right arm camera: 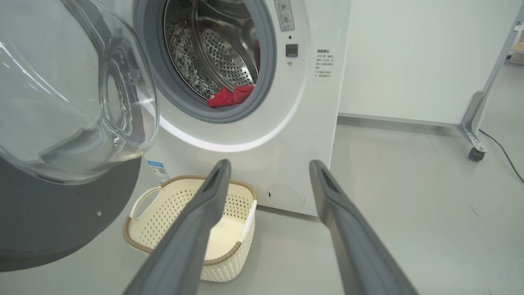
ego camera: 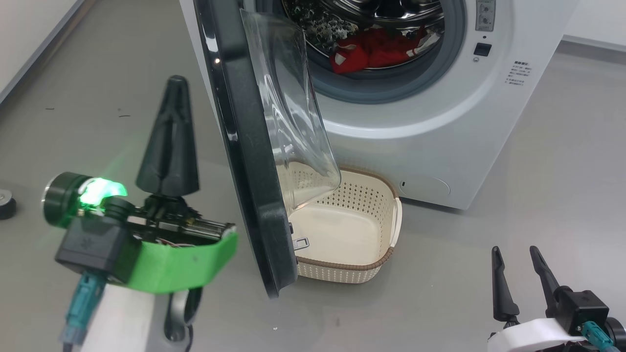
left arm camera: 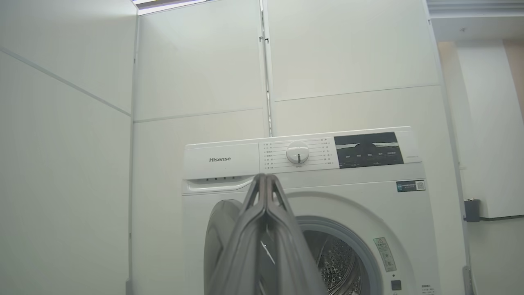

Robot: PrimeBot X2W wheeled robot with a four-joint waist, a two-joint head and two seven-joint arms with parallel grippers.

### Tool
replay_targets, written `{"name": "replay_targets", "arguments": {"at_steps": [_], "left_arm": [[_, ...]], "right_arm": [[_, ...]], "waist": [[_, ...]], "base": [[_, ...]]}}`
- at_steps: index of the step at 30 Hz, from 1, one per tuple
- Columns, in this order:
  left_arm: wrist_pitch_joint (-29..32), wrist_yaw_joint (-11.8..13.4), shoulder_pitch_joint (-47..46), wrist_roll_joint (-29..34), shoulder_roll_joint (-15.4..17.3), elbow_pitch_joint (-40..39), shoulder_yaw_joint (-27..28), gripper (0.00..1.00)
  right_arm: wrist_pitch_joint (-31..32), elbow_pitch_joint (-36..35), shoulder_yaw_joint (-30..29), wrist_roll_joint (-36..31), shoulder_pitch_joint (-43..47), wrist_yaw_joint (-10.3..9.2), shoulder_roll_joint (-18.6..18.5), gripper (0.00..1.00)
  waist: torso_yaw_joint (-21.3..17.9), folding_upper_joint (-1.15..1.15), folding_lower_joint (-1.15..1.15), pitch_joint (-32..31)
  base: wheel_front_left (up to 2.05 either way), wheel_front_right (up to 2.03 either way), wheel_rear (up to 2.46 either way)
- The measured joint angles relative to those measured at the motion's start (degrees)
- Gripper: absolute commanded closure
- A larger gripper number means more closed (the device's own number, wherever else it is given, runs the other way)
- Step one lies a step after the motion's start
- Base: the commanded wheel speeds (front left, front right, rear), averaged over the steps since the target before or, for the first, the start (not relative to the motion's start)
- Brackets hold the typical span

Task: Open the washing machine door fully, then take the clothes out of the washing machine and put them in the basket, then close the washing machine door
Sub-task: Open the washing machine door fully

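Note:
The white washing machine [ego camera: 440, 127] stands with its door [ego camera: 244, 146] swung out, seen edge-on, the glass bowl [ego camera: 293, 107] facing the drum. Red clothes [ego camera: 376, 49] lie at the front of the steel drum and also show in the right wrist view as clothes [right arm camera: 229, 96]. The cream basket [ego camera: 386, 215] sits on the floor under the door, with nothing in it. My left gripper [ego camera: 176, 80] is shut and holds nothing, pointing up left of the door's outer face, apart from it. My right gripper [ego camera: 514, 250] is open at the lower right, its fingers [right arm camera: 213, 192] aimed toward the machine's lower front, right of the basket [right arm camera: 151, 229].
A small black round object [ego camera: 5, 200] lies on the grey floor at the far left. A wheeled metal frame leg [right arm camera: 475, 135] with a cable stands to the right of the machine. White wall panels rise behind and left of the machine [left arm camera: 311, 196].

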Motion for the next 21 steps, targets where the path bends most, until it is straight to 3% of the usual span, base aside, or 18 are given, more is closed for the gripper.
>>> {"name": "replay_targets", "arguments": {"at_steps": [9,21], "left_arm": [[0.0,-2.33,0.06,-1.33,0.14,-7.13,-10.12,1.0],[1.34,-4.64,6.26,-1.66,0.71,-3.26,-21.32,1.0]], "right_arm": [[0.0,0.33,-0.08,-0.09,-0.04,0.53,0.29,0.0],[0.0,0.92,-0.65,-0.47,-0.14,1.02,0.81,0.0]], "waist": [[-0.71,0.0,0.0,-0.05],[-1.03,0.0,0.0,-0.46]], "base": [[0.0,0.0,0.0],[0.0,0.0,0.0]]}}
